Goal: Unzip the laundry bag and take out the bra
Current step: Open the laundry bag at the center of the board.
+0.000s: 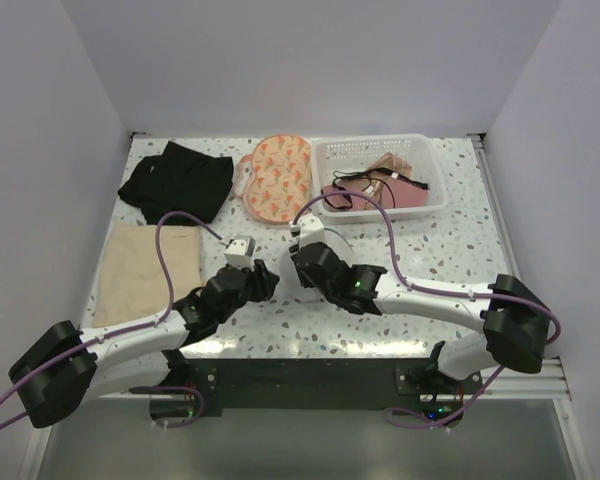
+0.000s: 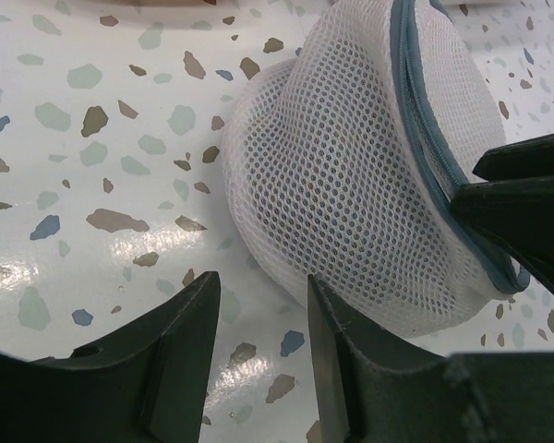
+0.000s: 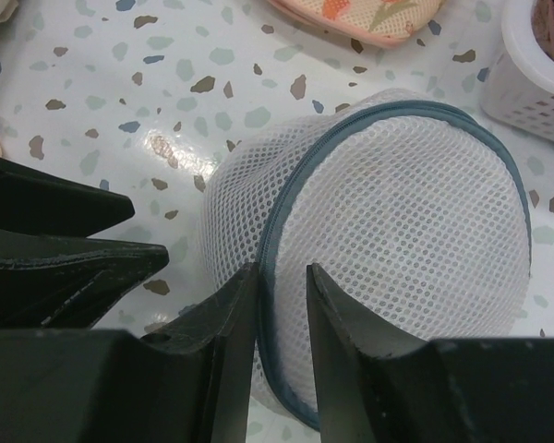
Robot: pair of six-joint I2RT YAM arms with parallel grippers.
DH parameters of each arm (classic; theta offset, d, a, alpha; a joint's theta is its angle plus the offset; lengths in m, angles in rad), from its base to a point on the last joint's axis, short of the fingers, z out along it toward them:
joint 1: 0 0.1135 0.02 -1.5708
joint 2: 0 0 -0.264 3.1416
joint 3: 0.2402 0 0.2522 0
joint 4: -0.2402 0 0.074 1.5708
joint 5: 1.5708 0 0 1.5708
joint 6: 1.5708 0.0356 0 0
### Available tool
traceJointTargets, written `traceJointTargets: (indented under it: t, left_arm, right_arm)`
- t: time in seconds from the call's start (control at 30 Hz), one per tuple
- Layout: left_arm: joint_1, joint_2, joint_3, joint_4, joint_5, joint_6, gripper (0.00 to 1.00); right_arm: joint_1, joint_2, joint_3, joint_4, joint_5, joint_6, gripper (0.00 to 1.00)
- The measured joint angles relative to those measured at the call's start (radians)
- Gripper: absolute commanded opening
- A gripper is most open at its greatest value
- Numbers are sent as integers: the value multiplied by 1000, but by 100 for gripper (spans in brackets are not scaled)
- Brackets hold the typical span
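The white mesh laundry bag (image 3: 415, 240) lies domed on the speckled table, its blue-grey zip seam (image 3: 277, 231) closed along the edge. In the top view the bag (image 1: 325, 243) is mostly under my right arm. My right gripper (image 3: 282, 277) sits over the near rim, its jaws a narrow gap apart with the seam running between them. My left gripper (image 2: 263, 300) is part open above the bare table at the bag's (image 2: 369, 185) lower left edge, its right finger against the mesh. The bra is hidden. I see no zip pull.
A white basket (image 1: 380, 175) with pinkish garments stands at the back right. An orange patterned pad (image 1: 275, 178) lies beside it. A black garment (image 1: 177, 180) and a beige cloth (image 1: 150, 265) lie on the left. The two grippers are very close together.
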Motion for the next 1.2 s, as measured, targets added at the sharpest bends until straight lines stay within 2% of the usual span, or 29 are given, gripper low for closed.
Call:
traceJointTargets:
  t: [0.1,0.2,0.23,0.33,0.5,0.7,1.2]
  left_arm:
    - [0,0,0,0,0,0,48]
    - [0,0,0,0,0,0,48]
    - [0,0,0,0,-1,0,48]
    - [0,0,0,0,-3,0,49]
    - [0,0,14,-10,-11,0,56]
    - [0,10,35,-15,-19,0,59]
    - [0,64,97,-26,-34,3,79]
  right_arm:
    - [-3,5,0,0,-16,4,24]
    - [-4,16,0,0,-20,6,15]
    - [-4,18,0,-1,-21,8,8]
    - [-4,19,0,-3,-24,10,0]
    - [-4,18,1,-10,-25,13,0]
    - [-4,-4,1,-22,-26,13,0]
    - [-4,-201,-16,-61,-15,15,0]
